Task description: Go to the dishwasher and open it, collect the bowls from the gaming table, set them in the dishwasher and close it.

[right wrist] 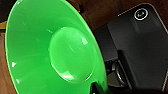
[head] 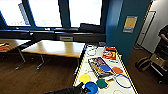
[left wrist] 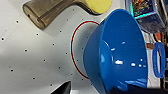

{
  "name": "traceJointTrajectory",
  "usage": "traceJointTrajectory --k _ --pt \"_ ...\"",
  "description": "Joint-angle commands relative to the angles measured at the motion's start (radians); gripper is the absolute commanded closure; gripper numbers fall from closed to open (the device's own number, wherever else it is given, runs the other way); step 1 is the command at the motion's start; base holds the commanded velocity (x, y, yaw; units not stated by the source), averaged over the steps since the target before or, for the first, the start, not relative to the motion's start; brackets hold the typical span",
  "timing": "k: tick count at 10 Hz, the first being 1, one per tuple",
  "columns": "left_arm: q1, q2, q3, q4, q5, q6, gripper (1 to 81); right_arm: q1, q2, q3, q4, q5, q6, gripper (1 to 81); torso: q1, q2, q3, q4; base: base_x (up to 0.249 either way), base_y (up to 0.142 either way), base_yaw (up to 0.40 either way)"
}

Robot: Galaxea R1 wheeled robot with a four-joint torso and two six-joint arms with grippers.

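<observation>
Blue plastic fills the left wrist view: one blue bowl, tipped on its side above the white gaming table, over a red ring printed there. In the head view the left arm reaches in low at 6 o'clock, its left gripper at that bowl's rim; whether the jaws are clamped I cannot tell. One green bowl sits tilted against the right wrist camera, its grip hidden. Several paddles lie nearby.
</observation>
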Motion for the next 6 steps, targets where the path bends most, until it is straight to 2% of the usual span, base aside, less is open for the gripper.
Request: traceJointTrajectory --k 1,5,6 --pt "-0.131 0.012 0.013 0.003 0.025 0.006 1.0 0.048 -0.022 0.014 -0.012 -0.116 -0.010 81.1 0.000 0.000 0.000 0.000 0.000 0.000 0.000" --pt "-0.087 0.016 0.010 0.001 -0.036 0.006 1.0 0.051 -0.017 0.011 -0.015 -0.116 -0.010 81.1 0.000 0.000 0.000 0.000 0.000 0.000 0.000" --pt "-0.074 0.016 0.010 0.001 -0.055 -0.003 1.0 0.053 -0.016 0.009 -0.013 -0.116 -0.010 81.1 0.000 0.000 0.000 0.000 0.000 0.000 0.000"
